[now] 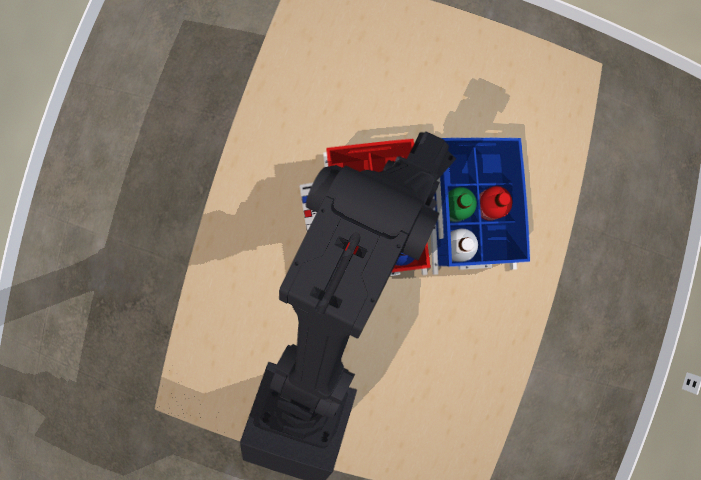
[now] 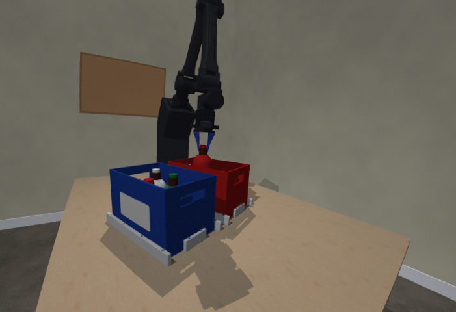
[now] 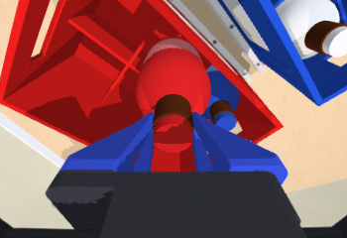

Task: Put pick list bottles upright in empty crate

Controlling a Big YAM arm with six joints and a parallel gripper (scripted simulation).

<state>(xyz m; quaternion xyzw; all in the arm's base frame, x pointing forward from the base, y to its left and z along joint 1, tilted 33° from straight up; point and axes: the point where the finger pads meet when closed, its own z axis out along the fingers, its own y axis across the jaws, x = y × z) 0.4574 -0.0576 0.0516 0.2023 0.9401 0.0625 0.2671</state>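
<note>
My gripper [image 2: 203,148] [image 3: 173,118] is shut on the neck of a red bottle [image 2: 201,160] [image 3: 173,79]. The bottle is upright, its lower part inside the red crate [image 1: 369,147] [image 2: 240,198] [image 3: 276,130], its shoulder at rim height. A blue bottle [image 1: 402,259] [image 3: 224,94] stands in that crate's corner, beside the held bottle. The blue crate [image 1: 526,226] [image 2: 195,216] [image 3: 300,81] holds a green bottle [image 1: 462,203] [image 2: 173,180], a red bottle [image 1: 495,202] [image 2: 148,180] and a white bottle [image 1: 464,245] [image 2: 156,176] [image 3: 310,20]. The pick list [image 1: 306,192] is mostly hidden under the arm in the top view; blue and red marks show.
Light grey rails [image 2: 140,237] [image 3: 216,42] stand along the crates' bases and between them. The two crates are side by side, with a narrow gap. The arm's forearm passes above the red crate and hides much of it in the top view.
</note>
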